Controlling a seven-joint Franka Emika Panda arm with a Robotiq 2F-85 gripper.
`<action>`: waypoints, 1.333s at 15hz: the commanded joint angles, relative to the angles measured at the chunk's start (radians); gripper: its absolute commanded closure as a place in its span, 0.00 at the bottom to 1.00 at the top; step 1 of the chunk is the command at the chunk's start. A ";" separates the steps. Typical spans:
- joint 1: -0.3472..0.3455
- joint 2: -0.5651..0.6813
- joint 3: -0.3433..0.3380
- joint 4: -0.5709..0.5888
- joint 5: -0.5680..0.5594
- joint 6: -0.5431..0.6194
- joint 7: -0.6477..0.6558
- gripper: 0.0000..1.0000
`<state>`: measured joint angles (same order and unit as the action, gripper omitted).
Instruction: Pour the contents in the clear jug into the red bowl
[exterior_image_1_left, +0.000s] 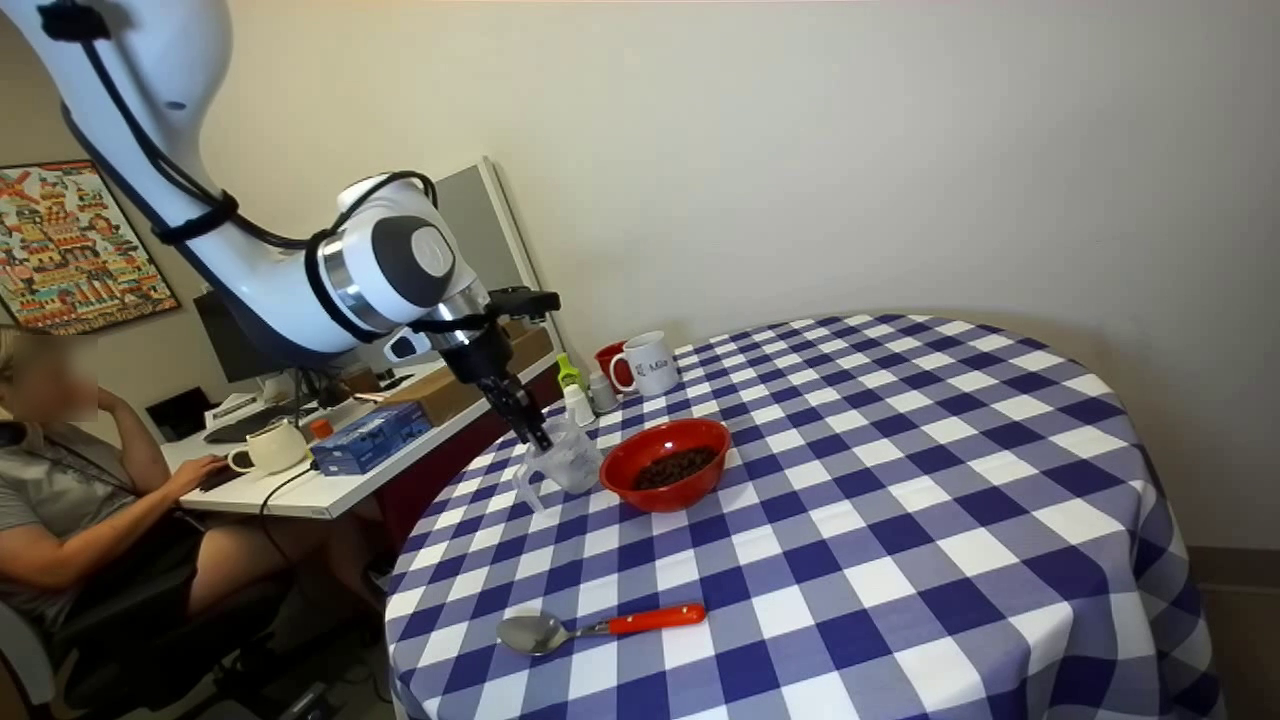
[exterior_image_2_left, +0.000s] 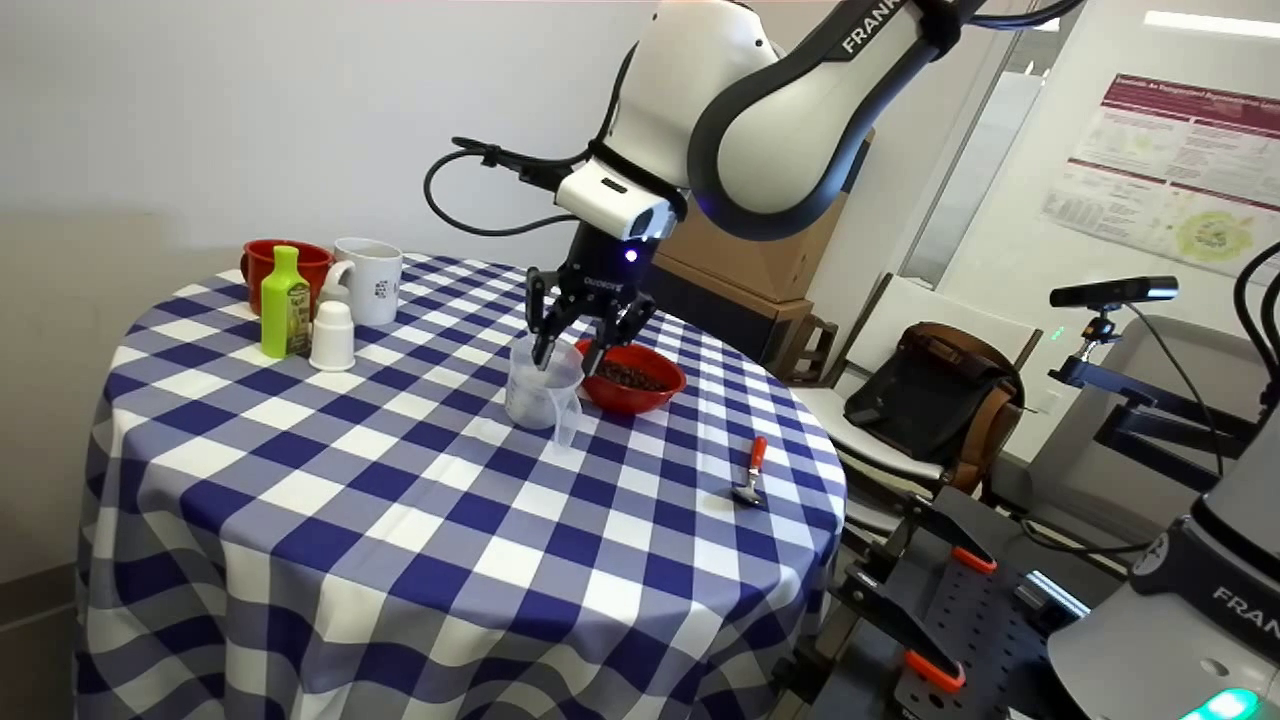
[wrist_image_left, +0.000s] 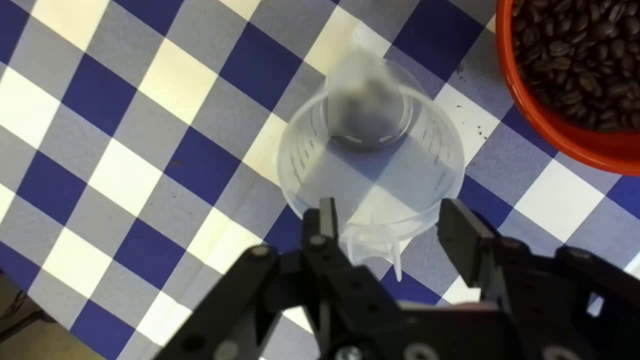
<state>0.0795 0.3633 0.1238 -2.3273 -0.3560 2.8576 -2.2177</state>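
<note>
The clear jug (wrist_image_left: 372, 175) is tilted toward its handle on the checked cloth. It also shows in both exterior views (exterior_image_1_left: 570, 464) (exterior_image_2_left: 530, 402). Its handle points toward my gripper's base in the wrist view. No beans show inside it; one patch near its base is blurred. The red bowl (wrist_image_left: 565, 142) stands close beside it, with dark coffee beans in it, as both exterior views show (exterior_image_1_left: 685, 497) (exterior_image_2_left: 622, 400). My gripper (wrist_image_left: 387, 205) is open and empty, fingers on either side of the handle's line at the jug's rim. It also shows in both exterior views (exterior_image_1_left: 540, 442) (exterior_image_2_left: 566, 364). I cannot tell whether a finger touches the jug.
A red-handled spoon (exterior_image_1_left: 655, 619) lies on the table (exterior_image_2_left: 400, 480). A white mug (exterior_image_1_left: 655, 365), a red mug (exterior_image_2_left: 262, 262), a green bottle (exterior_image_2_left: 285, 310) and a white shaker (exterior_image_2_left: 332, 340) stand grouped near the table's edge. A person (exterior_image_1_left: 70, 500) sits at a desk beyond.
</note>
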 joint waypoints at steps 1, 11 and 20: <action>-0.046 -0.044 0.076 -0.011 0.089 -0.038 -0.008 0.11; -0.141 -0.192 0.115 0.319 0.686 -0.651 -0.049 0.00; -0.145 -0.215 -0.038 0.422 0.734 -0.536 0.077 0.00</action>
<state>-0.0780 0.1481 0.0980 -1.9073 0.3773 2.3246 -2.1412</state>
